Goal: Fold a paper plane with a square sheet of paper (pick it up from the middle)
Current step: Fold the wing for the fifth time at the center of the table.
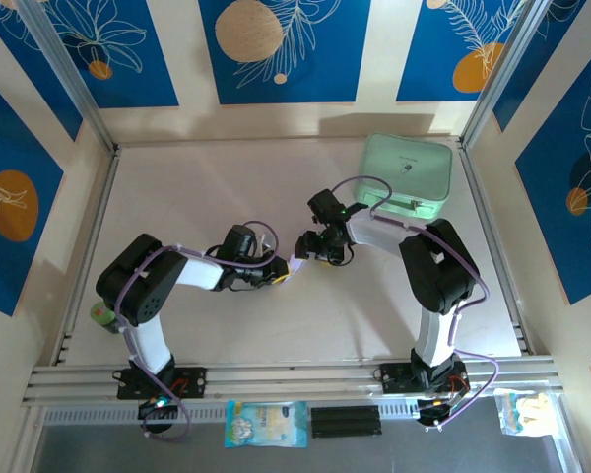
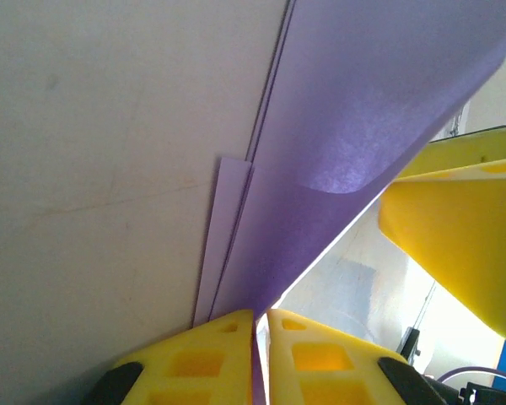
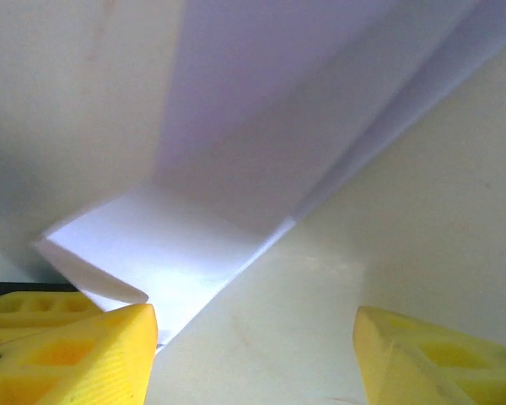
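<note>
From overhead I see both arms reaching in to the middle of the matte off-white table (image 1: 207,187), wrists almost meeting over the sheet of paper (image 1: 296,264), a small pale lilac sliver between them. Well apart at the far right sits a mint-green case (image 1: 409,177) with rounded corners and a smooth lid. Through the left wrist camera, the left gripper (image 2: 260,319) has its yellow moulded fingers (image 2: 207,359), each with square recessed pockets, pressed nearly together on the paper's edge. The paper there is thin and faintly grained, creased into several layers. Narrow strips lie flat on the table, and a broad upper flap lifts away in a soft curve. In the right wrist view the right gripper (image 3: 255,359) holds its blunt yellow fingers (image 3: 84,354) wide apart with nothing between them. The folded sheet lies just ahead, showing sharp creases and a pointed corner flap near the left finger. I cannot tell whether they touch.
</note>
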